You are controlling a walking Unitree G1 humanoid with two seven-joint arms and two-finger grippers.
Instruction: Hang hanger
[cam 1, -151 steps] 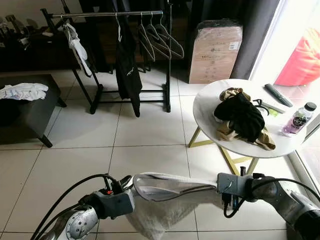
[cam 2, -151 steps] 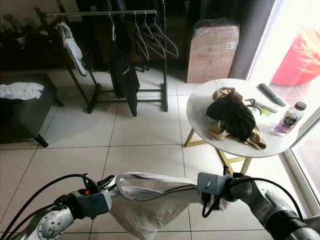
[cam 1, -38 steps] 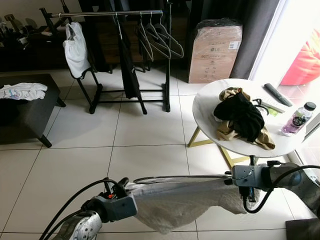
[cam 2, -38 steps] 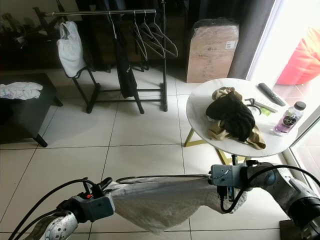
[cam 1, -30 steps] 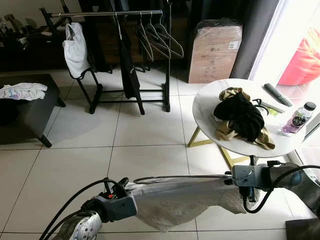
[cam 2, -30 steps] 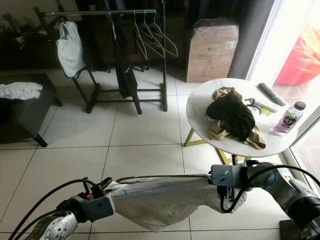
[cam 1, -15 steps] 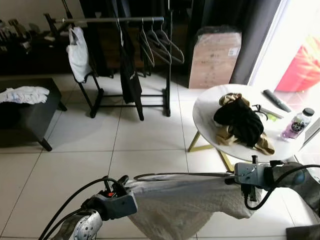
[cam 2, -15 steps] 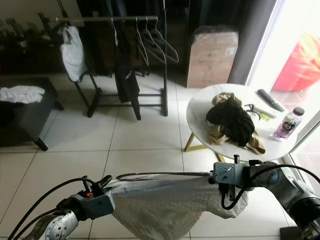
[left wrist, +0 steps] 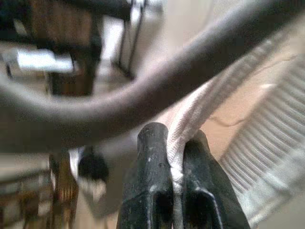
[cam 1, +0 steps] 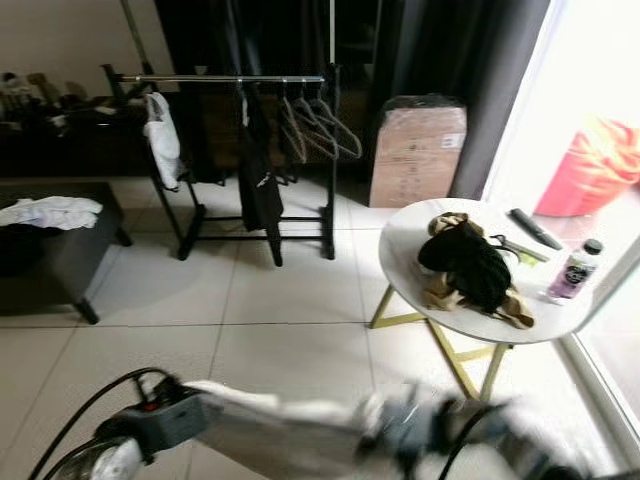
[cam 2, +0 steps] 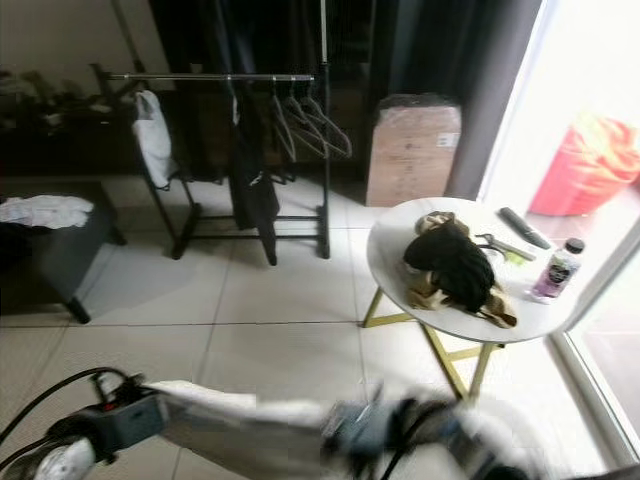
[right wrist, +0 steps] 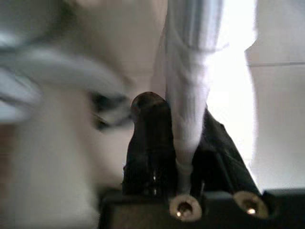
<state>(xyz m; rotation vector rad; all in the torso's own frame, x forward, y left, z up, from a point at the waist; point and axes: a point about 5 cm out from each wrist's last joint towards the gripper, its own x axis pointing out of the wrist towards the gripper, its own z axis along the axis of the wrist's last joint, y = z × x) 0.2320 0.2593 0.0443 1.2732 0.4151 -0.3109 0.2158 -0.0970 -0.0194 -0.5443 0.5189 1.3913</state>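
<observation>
Both grippers, left (left wrist: 174,179) and right (right wrist: 183,155), stay clamped on the white garment (cam 1: 290,420), now blurred near the camera; rack (cam 1: 235,80) stands far left.

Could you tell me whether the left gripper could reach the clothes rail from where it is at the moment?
Probably not. The left gripper is shut on the white garment low before the robot, and the rail stands well across open floor; it would need to walk closer.
</observation>
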